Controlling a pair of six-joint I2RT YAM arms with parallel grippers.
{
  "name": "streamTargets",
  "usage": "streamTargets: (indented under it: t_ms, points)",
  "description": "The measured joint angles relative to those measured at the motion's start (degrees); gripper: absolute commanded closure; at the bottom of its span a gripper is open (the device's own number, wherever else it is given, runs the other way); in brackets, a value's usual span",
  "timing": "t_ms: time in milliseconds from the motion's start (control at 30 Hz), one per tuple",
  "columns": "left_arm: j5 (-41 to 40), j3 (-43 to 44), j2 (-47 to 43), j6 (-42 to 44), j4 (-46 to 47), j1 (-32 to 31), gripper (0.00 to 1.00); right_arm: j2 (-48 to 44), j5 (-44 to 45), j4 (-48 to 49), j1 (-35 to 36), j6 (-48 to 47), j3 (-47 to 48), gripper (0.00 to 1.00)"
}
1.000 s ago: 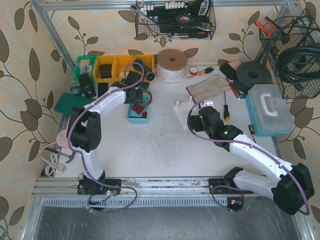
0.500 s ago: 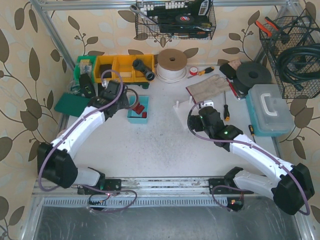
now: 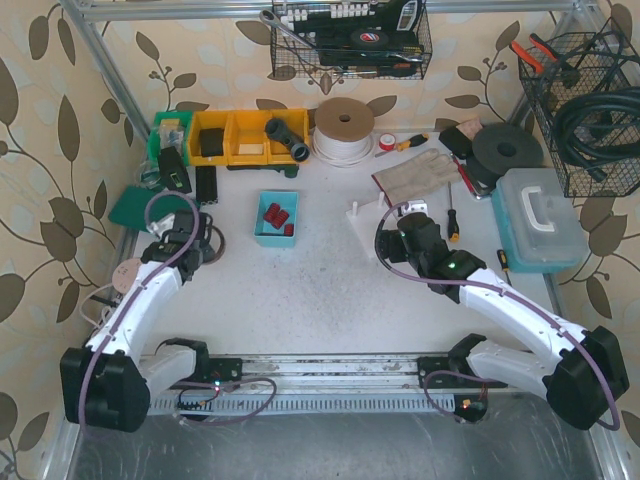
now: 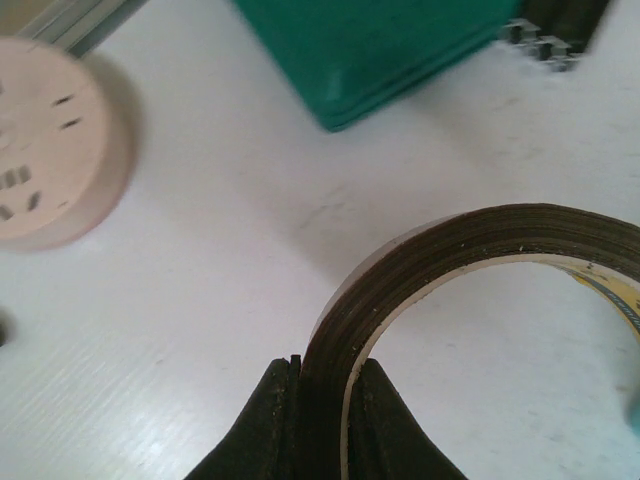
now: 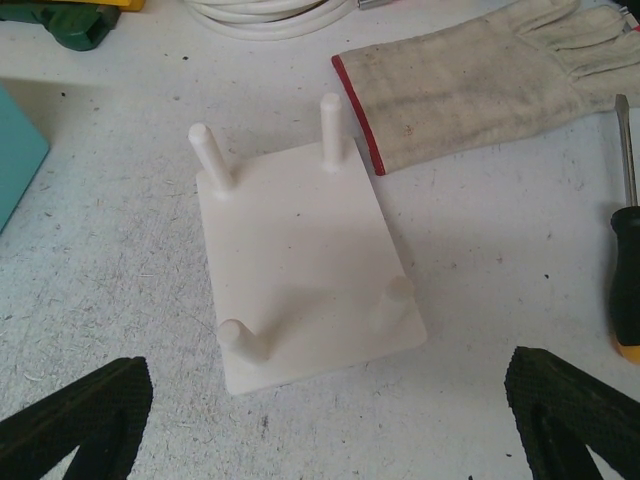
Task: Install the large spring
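A white base plate with four upright pegs lies on the table; it also shows in the top view. My right gripper hovers over its near edge, jaws wide open and empty; in the top view it is at mid right. My left gripper is shut on the rim of a brown tape roll, low over the table at the left. Small red parts lie in a teal tray; I cannot tell if one is the large spring.
A green box and a pink disc lie near the left gripper. A work glove and a screwdriver lie beside the plate. Yellow bins, a cable coil and a toolbox stand behind.
My left arm has swung from the teal tray toward the near left side of the table. The right arm has not moved.
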Motion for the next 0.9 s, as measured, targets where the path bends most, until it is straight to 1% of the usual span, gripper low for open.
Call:
streamTargets:
  t_ms: [167,300,400,533,800,900]
  points:
    - [1.3,-4.2,-2.1,-4.5,-2.3,6.0,1.00,0.1,0.0,0.0,0.0,0.0,0.0,0.05]
    - [2.8,-7.2,-2.0,-10.1,-3.9,8.5,1.00,0.1,0.0,0.2,0.0,0.0,0.0,0.05]
    - [3.4,-8.9,-1.1,-13.5,-4.2,8.7,1.00,0.1,0.0,0.5,0.0,0.0,0.0,0.05]
    - [3.7,-9.0,0.3,-16.2,-4.6,8.7,1.00,0.1,0.2,1.1,0.0,0.0,-0.1,0.05]
    - [2.3,-9.0,0.8,-17.5,-5.2,8.7,1.00,1.8,0.2,1.2,0.0,0.0,-0.1,0.05]
    - [2.7,-9.0,2.6,-17.5,-4.2,8.7,0.99,1.8,0.2,1.2,0.0,0.0,-0.1,0.05]
